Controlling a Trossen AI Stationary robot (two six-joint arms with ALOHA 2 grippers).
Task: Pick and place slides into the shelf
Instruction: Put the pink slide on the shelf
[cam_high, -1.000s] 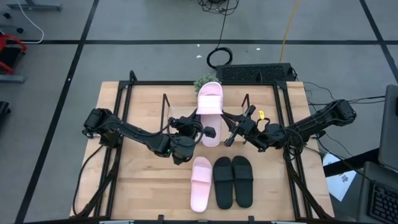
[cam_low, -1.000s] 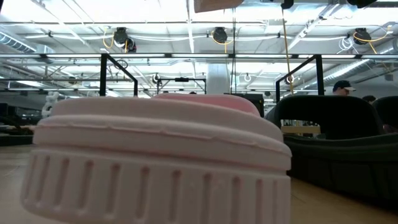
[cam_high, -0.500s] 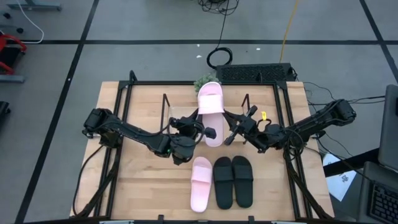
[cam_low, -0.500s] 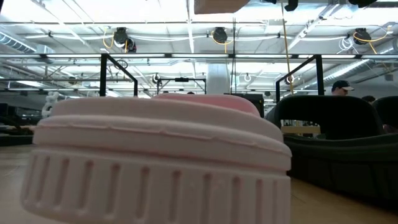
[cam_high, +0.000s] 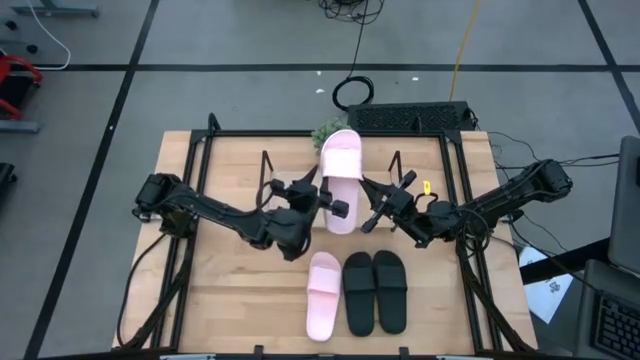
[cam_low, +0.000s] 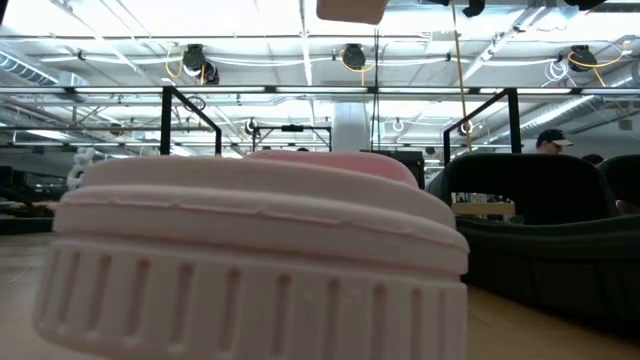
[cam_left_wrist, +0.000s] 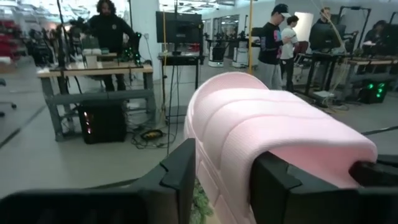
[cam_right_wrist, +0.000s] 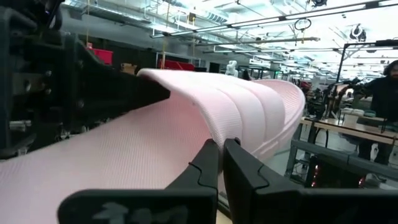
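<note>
1. Releasing: the left gripper (cam_high: 322, 200) has its fingers (cam_left_wrist: 180, 177) apart, straddling one edge of the pink slide (cam_high: 338, 180).
2. The right gripper (cam_high: 372, 208), fingers together, holds the slide's opposite edge.
3. The slide is held in the air; three slides wait on the table (cam_high: 220, 290).
4. Best practice: open fully and withdraw straight back, avoiding dragging the slide askew.
</note>
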